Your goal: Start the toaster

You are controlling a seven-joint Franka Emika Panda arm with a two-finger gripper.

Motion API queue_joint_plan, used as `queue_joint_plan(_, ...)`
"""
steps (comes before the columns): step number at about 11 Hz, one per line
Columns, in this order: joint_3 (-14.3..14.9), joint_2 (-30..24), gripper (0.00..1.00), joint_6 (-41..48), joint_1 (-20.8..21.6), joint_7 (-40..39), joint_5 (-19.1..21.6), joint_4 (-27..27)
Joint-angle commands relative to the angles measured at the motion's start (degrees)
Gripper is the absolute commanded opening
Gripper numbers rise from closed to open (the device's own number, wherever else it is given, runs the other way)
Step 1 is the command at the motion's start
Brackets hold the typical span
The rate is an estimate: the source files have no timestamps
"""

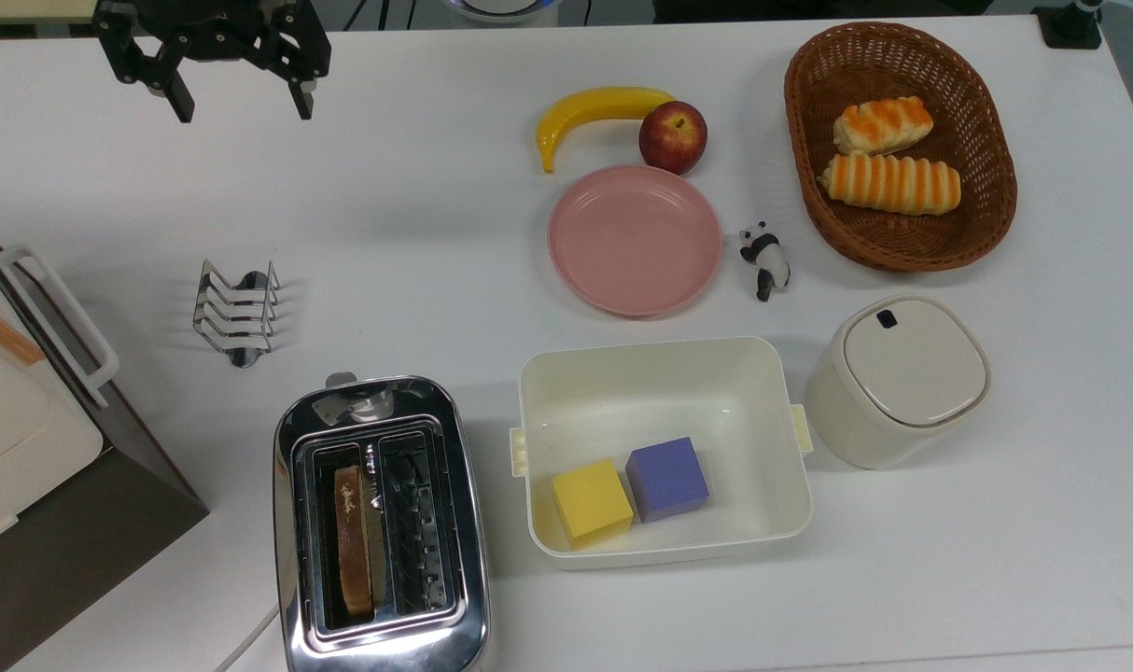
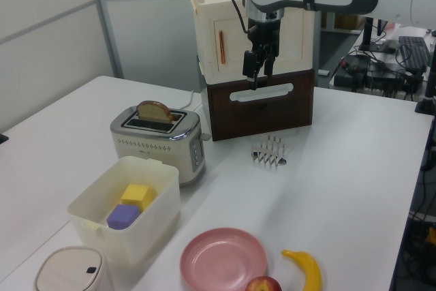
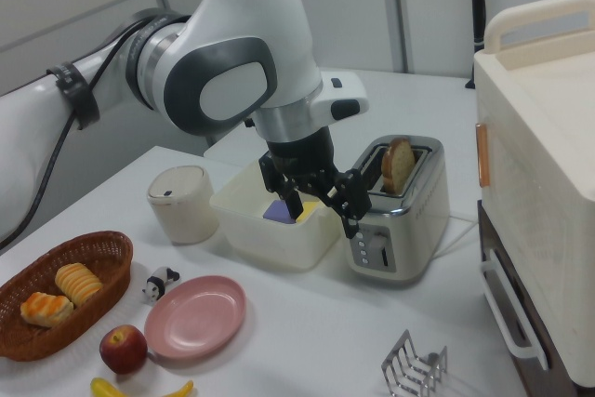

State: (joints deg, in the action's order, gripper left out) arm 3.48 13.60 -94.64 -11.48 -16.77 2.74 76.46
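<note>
- Above the table point(image 1: 454, 233), clear of every object, hangs the gripper point(image 1: 240, 103); its jaws stand wide apart and hold nothing.
- Below the jaws and toward the top view's lower edge stands the toaster point(image 1: 380, 523), with the wire toast rack point(image 1: 235, 313) between the two.
- Toaster's long axis runs up and down the top view; the lever knob point(image 1: 341, 380) sits at the end facing the jaws.
- One slice of toast point(image 1: 352, 541) sits raised in the slot on the top view's left, which suggests the lever is not yet pressed.
- Judgement: the coming move calls for travel past the rack, then a descent onto the knob.
- Risk: clipping the rack on the way.
</note>
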Motion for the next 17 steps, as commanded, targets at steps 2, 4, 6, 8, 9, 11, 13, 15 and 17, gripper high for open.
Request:
queue_joint_plan(2, 0.21, -2.08, 1.0, 1.22, 0.41, 0.42, -1.16, 1.94)
queue_joint_plan(4, 0.21, -2.08, 1.0, 1.22, 0.41, 0.51, -1.16, 1.94)
queue_joint_plan(6, 0.21, -2.08, 1.0, 1.3, 0.41, 0.68, -1.16, 1.94)
queue_joint_plan(8, 0.3, -2.08, 1.0, 1.39, 0.32, 0.34, -1.16, 1.94)
queue_joint_plan(9, 0.39, -2.17, 1.0, 1.39, 0.32, 0.33, -1.16, 1.94)
queue_joint_plan(11, 0.74, -2.17, 1.0, 1.39, 0.32, 0.51, -1.16, 1.85)
queue_joint_plan(13, 0.74, -2.17, 1.0, 1.39, 0.32, 0.33, -1.16, 1.85)
queue_joint_plan(15, 0.83, -2.17, 0.97, 1.57, 0.32, 0.33, -1.16, 1.85)
queue_joint_plan(17, 0.83, -2.17, 0.97, 1.74, 0.32, 0.33, -1.16, 1.85)
